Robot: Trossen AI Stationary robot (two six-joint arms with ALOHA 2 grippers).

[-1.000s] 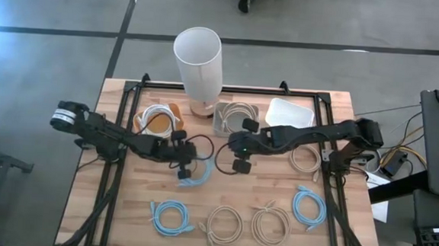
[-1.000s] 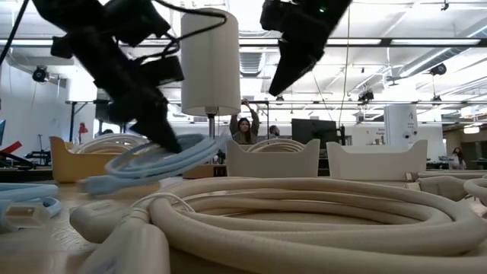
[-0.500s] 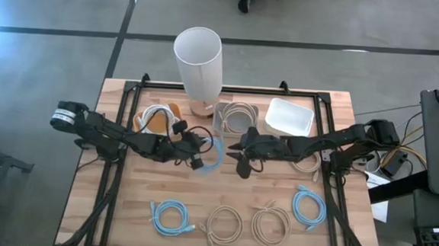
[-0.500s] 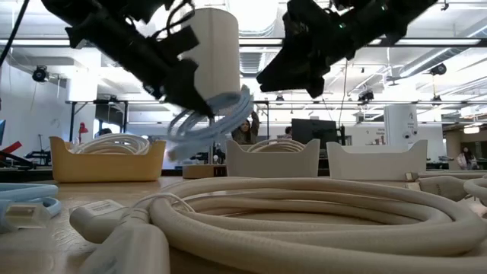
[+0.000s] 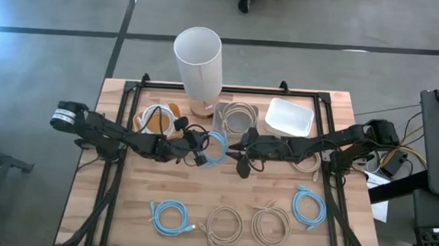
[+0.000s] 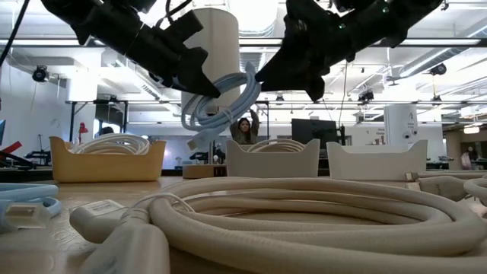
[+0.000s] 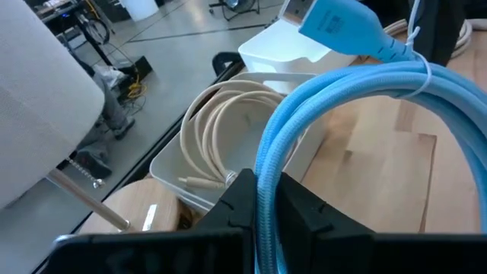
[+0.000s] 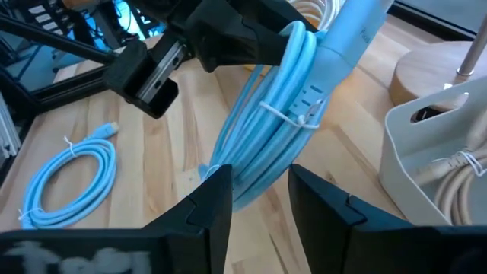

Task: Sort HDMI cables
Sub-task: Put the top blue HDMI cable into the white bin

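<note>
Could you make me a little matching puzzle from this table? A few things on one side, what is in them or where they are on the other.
Things:
1. grey tray
2. orange tray
3. white tray
4. light blue cable

States:
A. holds a white coil
B. held up off the table by the left gripper
C. holds a beige coil
D. nothing in it

Pairs: 1-C, 2-A, 3-D, 4-B

White cylinder (image 5: 198, 67) stands between orange (image 5: 140, 121) and grey (image 5: 220, 121) trays.
</note>
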